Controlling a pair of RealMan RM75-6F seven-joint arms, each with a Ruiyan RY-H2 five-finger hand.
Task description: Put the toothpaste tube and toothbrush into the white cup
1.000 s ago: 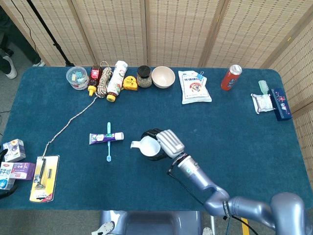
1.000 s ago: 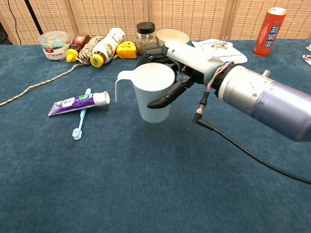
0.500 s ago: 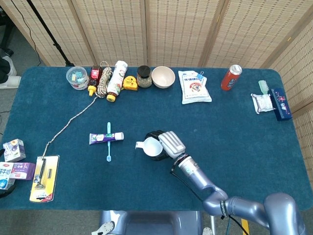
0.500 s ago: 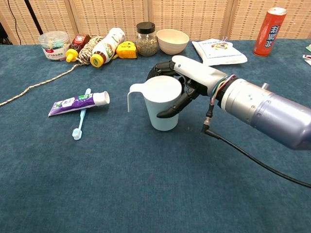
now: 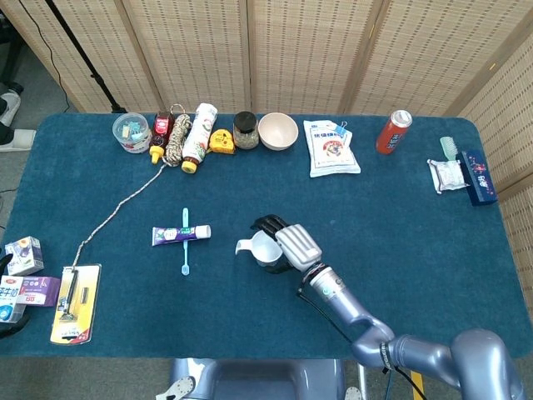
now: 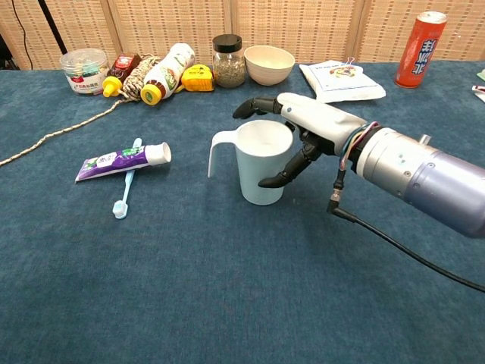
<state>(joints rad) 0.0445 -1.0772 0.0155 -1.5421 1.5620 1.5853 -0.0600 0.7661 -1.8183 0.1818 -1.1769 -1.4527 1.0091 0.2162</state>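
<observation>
The right hand sits curled around the far and right side of the white cup, fingers spread apart, one lying low against the cup wall; whether it truly bears on the cup or is only cradling it I can't make out, though the cup stands upright on the table with its handle pointing left. The left hand is only just to be seen in the head view, at the far left edge by the milk boxes. I'd judge this the cup-placing step, near its end, with neither item in yet: the toothpaste tube lies on its side to the cup's left, cap end toward the cup, and the toothbrush lies crossed under or over it, touching, bristle head nearest the chest camera. Next, I'd expect the hand to come off the cup without tipping it, then reach left for one of the crossed pair; picking one cleanly without dragging the other looks the fiddly part. There's open blue cloth between cup and tube, and plenty toward the near edge. The row of jars, bowl and bottles along the far edge stands well apart, as does the rope trailing off left.
</observation>
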